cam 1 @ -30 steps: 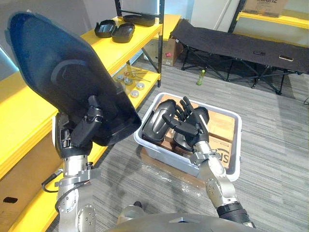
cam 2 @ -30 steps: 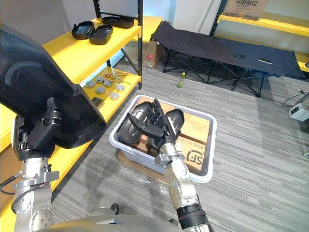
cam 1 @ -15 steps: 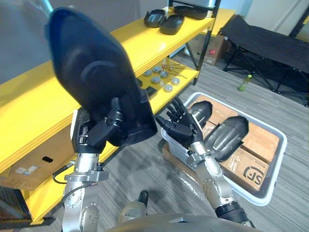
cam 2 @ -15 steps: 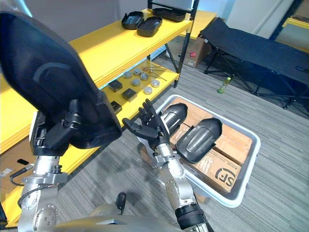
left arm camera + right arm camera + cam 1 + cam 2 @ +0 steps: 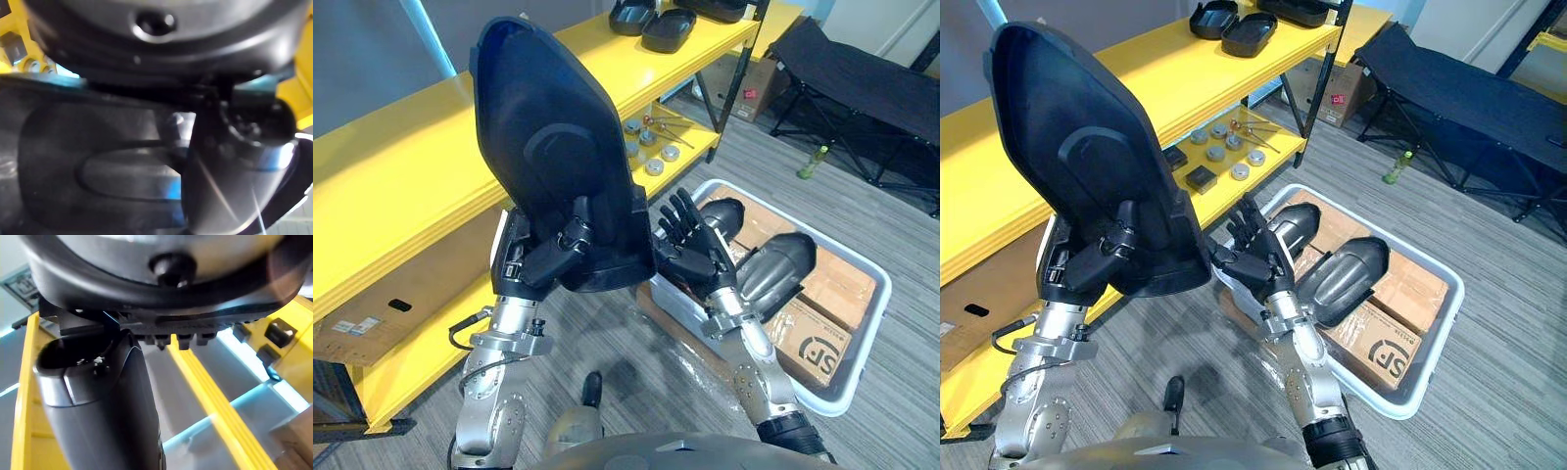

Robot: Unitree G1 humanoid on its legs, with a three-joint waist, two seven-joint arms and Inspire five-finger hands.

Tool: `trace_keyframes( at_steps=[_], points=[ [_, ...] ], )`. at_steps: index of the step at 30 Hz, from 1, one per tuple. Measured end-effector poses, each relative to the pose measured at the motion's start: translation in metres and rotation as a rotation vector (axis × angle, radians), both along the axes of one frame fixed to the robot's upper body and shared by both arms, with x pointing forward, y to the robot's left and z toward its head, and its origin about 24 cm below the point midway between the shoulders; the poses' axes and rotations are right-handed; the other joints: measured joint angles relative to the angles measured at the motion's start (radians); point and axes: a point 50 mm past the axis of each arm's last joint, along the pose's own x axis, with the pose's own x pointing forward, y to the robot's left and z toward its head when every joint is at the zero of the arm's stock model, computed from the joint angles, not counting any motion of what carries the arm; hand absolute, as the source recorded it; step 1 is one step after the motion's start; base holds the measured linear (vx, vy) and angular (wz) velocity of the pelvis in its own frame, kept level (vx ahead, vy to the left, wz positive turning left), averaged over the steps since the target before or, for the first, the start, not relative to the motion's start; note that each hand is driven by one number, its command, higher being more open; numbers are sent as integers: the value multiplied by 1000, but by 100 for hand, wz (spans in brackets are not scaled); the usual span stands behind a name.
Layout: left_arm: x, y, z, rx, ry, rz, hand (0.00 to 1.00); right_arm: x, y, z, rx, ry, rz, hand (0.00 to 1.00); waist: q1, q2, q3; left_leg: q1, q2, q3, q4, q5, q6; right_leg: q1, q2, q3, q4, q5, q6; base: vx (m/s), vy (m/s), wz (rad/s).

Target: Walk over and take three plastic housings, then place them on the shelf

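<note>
**One housing in hand, the shelf close beside me**

My left hand (image 5: 548,262) has its fingers and thumb curled round the lower rim of a large black plastic housing (image 5: 553,147). It holds the piece upright in front of the yellow shelf (image 5: 401,186), whose top board is bare where I stand. My right hand (image 5: 690,257) grips nothing: the fingers are straight and spread, and the palm is turned toward the housing's lower edge, just beside it. I cannot tell whether it actually touches.

As I judge it, this piece has been picked up but not placed, since it is raised off the board and no part of it rests there. Setting it down on the top board is the step in hand.

Two more housings (image 5: 781,269) lie in the white bin (image 5: 862,362) on the floor to my right, resting on cardboard boxes (image 5: 813,338). If those are the other two of my three, both have yet to be fetched and shelved.

At the far end of the top board lie some dark housings (image 5: 1249,31), side by side. I cannot tell whether they count toward my three. If they do not, I am on the first of three, with most of the job ahead.
</note>
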Motion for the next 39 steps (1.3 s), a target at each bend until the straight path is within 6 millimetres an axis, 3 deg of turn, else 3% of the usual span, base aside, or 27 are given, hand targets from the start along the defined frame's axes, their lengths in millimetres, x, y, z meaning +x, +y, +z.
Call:
trace_keyframes(
  at_steps=[2,6,9,10,11,12,13,14,15,17,18,19,20,22,23,24,26,27,28,30,32,35,37,39],
  points=[
    [-1,1,-1,-19,2,28,0,-1,-2,1,-1,-14,9,100,-1,7,15,-21,-3,0,61,-35,0,-12,-16,8,49,-31,3,-113,16,1],
    [-6,5,-8,-44,38,87,0,0,5,3,-1,-35,46,100,8,24,45,-115,2,-8,317,-160,6,-25,-38,18,153,-92,17,-101,36,4],
    [-7,11,-10,-41,52,119,0,0,8,4,0,-37,56,100,33,24,49,-166,-3,-8,450,-238,19,-12,-60,13,188,-123,36,-24,100,12],
    [-8,15,-10,-33,52,137,0,1,9,4,0,-40,58,100,42,4,53,-171,-13,4,479,-259,36,0,-70,11,176,-129,45,81,140,29],
    [-8,21,-9,-8,54,166,0,-1,8,3,1,-34,55,100,45,-6,41,-168,-33,55,529,-299,86,43,-84,2,145,-135,61,132,122,33],
    [-8,23,-9,-3,50,178,0,-2,7,3,-3,-35,52,100,44,-10,34,-167,-42,59,531,-329,80,43,-85,13,190,-116,36,195,135,53],
    [-7,29,-11,-16,51,210,0,-2,6,3,-9,-38,51,100,44,-5,29,-170,-56,36,548,-355,76,-50,-137,64,395,-75,-39,167,144,46],
    [-9,32,-12,-24,58,226,0,-2,5,2,-11,-35,51,100,37,0,27,-161,-68,27,534,-355,81,-99,-149,95,483,-20,-110,200,245,63],
    [-12,41,-12,-7,60,255,0,-2,6,2,-12,-33,52,100,26,3,29,-127,-70,-2,485,-346,94,-182,-155,165,617,53,-123,221,195,54],
    [-13,53,-10,7,56,313,0,-1,8,4,-9,-47,65,100,29,6,30,-71,-74,-49,434,-339,122,-256,-90,207,698,-48,-99,315,120,58],
    [-14,54,-9,4,56,328,0,0,8,5,-16,-53,66,100,29,9,32,-51,-75,-64,420,-339,123,-259,-60,205,667,-74,-100,325,72,74],
    [-13,57,-8,0,50,347,0,2,5,8,-50,-71,57,100,30,14,30,-15,-78,-106,390,-331,110,-274,17,214,516,-112,-104,325,40,74],
    [-12,57,-7,-1,45,348,0,2,2,10,-55,-82,51,100,27,16,27,-12,-83,-131,386,-333,108,-288,47,238,450,-111,-103,317,22,105],
    [-5,52,-6,-26,24,323,0,4,-13,21,-69,-134,6,100,-4,12,23,-8,-120,-242,390,-335,104,-349,117,414,311,-94,-75,311,-64,170],
    [-2,49,-12,-32,46,306,0,5,-21,22,-76,-134,-24,100,-16,20,25,17,-133,-282,391,-334,102,-353,134,498,291,-79,-51,309,-132,181],
    [-2,49,-16,-31,61,300,0,5,-24,22,-87,-133,-36,100,-19,20,25,37,-138,-293,391,-335,99,-350,135,521,279,-70,-36,405,-251,157],
    [-7,51,-21,-16,87,296,0,6,-29,24,-125,-142,-36,100,-12,-30,-8,87,-165,-295,400,-364,56,-292,121,503,134,130,-36,459,-319,103],
    [-8,50,-22,-22,90,296,0,7,-32,26,-142,-151,-34,100,-4,-23,-18,88,-157,-294,414,-382,46,-272,116,472,121,97,-38,391,-259,34],
    [-10,49,-23,-38,92,294,0,13,-38,35,-183,-185,-28,100,16,13,-26,84,-111,-288,432,-403,27,-226,154,451,56,112,-52,281,-175,12],
    [-10,48,-24,-32,85,258,0,20,-55,47,-224,-226,-71,100,7,47,-37,92,-58,-268,405,-407,16,-172,196,411,-32,128,-69,287,-177,23],
    [-10,46,-23,-23,80,239,0,20,-67,49,-219,-227,-122,100,-1,52,-40,105,-38,-238,380,-402,9,-152,205,397,-52,130,-72,166,-93,22],
    [-4,38,-21,39,68,203,0,11,-96,46,-179,-196,-269,100,-38,57,-43,120,-20,-105,342,-381,15,-100,187,351,-92,132,-75,109,-5,37],
    [5,28,-16,120,38,170,0,-6,-113,36,-147,-146,-393,100,-72,57,-45,123,-22,24,307,-347,33,-74,154,295,-97,132,-74,62,58,71],
    [12,23,-9,165,2,137,0,-20,-116,27,-116,-104,-445,100,-80,58,-46,147,-35,53,263,-325,59,-63,137,275,-97,133,-73,26,81,38]
  ],
)
